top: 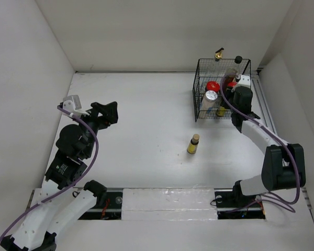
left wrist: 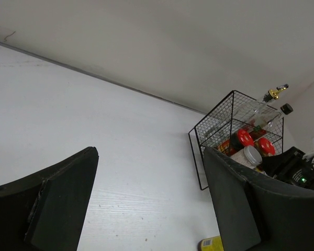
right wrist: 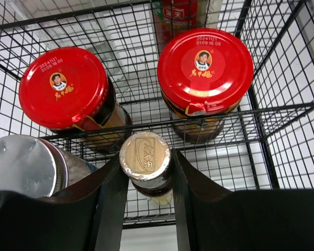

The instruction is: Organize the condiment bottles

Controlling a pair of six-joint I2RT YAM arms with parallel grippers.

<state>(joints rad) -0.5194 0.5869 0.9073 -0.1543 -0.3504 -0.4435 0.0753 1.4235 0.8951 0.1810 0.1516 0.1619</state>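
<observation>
Right gripper (right wrist: 145, 170): it is down inside the black wire basket (top: 197, 78). Its two dark fingers (right wrist: 107, 209) squeeze the held yellow bottle (right wrist: 145, 155), one on each side, just under the cap.
Held yellow bottle: it is small, with a round shiny brown cap that has a square mark on top. It stands up straight at the near side of the basket, close to the wire wall.
Red jars: the first red-lidded jar (right wrist: 63, 88) and the second red-lidded jar (right wrist: 205, 64) each have a little face picture on a bright red lid. Both stand in the basket just behind the held bottle.
Silver-lidded jar (right wrist: 21, 164): it is in the basket, just beside the held bottle and next to one finger.
Dark bottle (right wrist: 175, 15): it has a red label and sits at the back of the basket.
Tall clear bottle (left wrist: 254, 106): it leans in the basket, and its gold spout pokes out over the top.
Loose yellow bottle (top: 193, 144): it is small with a brown cap. It is alone on the white table (top: 146, 104), in front of the basket and apart from it.
In the way: the jars crowd the held bottle, and wire bars run right by the fingers.
Left gripper (left wrist: 149, 167): it is wide open with nothing in it. It is over the left side of the table, well apart from the basket.
</observation>
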